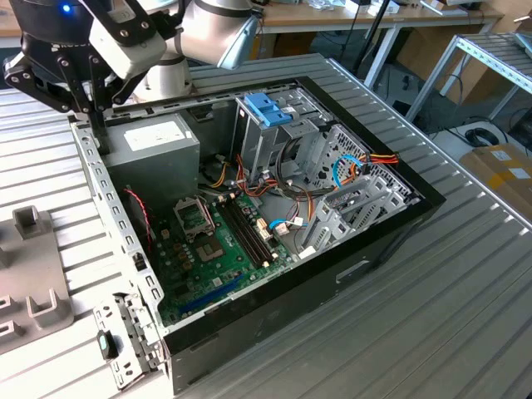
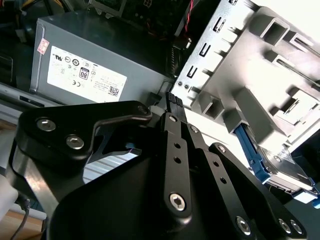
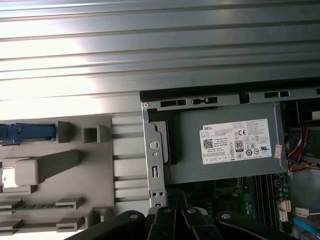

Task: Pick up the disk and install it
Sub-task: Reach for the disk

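1. Disk [image 2: 282, 172] isn't being gripped: the gripper [image 2: 171, 100] is hanging w/ its fingers closed together on nothing, over the rear corner of the open PC case [image 1: 332, 278].
2. Right beside the fingertips, in the second wrist view, the case's slotted rear wall [image 2: 202, 55] is standing btwn the gripper & a light-grey fixture tray [image 2: 270, 60].
3. Disk is sitting in that tray, outside the case, partly tucked behind the tray's blocks; its blue carrier edge & a strip of silver metal are showing.
4. Step in hand, as I'm judging it: the reach for the pick. Doing it well is meaning: opening wider than the disk before dropping, squaring up to its long edges, biting evenly on carrier/metal, & not clipping the tray blocks or case wall.
5. PSU [image 3: 225, 160] is lying inside the case near the gripper; its white label [image 3: 240, 140] is carrying small black print, cert-type marks & a square code, w/ a pink sticker [image 3: 278, 149] at one corner.
6. Farther off in the exterior view: mobo [image 1: 216, 241], then the drive cage [image 1: 274, 141] holding a bare blue bracket [image 1: 268, 108]; all is resting on a ribbed metal table [image 1: 432, 316].
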{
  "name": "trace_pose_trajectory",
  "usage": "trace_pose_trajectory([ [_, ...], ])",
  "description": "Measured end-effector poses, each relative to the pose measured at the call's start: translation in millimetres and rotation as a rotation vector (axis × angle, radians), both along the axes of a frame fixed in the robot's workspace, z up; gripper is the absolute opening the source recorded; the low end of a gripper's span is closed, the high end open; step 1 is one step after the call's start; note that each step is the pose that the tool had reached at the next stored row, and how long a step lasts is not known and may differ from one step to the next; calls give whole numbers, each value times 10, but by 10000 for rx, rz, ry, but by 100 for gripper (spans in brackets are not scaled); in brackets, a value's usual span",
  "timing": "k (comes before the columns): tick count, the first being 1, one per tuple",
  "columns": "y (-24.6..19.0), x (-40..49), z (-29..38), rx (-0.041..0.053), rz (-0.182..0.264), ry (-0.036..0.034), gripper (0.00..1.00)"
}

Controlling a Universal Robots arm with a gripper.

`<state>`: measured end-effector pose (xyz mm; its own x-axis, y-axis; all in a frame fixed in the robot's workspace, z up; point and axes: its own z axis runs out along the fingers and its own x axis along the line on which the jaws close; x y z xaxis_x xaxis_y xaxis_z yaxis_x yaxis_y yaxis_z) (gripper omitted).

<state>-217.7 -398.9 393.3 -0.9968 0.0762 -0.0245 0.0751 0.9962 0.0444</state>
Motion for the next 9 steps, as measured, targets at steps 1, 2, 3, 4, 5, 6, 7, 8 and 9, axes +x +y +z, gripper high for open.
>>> trace_pose_trajectory([
  [1, 0, -5, 0, 0, 0, 0, 10],
  [2, 0, -9, 0, -1, 0, 0, 10],
  [3, 0, -14, 0, 0, 0, 0, 10],
  [4, 0, -19, 0, 0, 0, 0, 10],
  [5, 0, -25, 0, 0, 0, 0, 10],
  [6, 0, -33, 0, 0, 0, 0, 10],
  [7, 0, -37, 0, 0, 0, 0, 10],
  [8, 0, -43, 0, -1, 0, 1, 10],
  [9, 0, -50, 0, 0, 0, 0, 10],
])
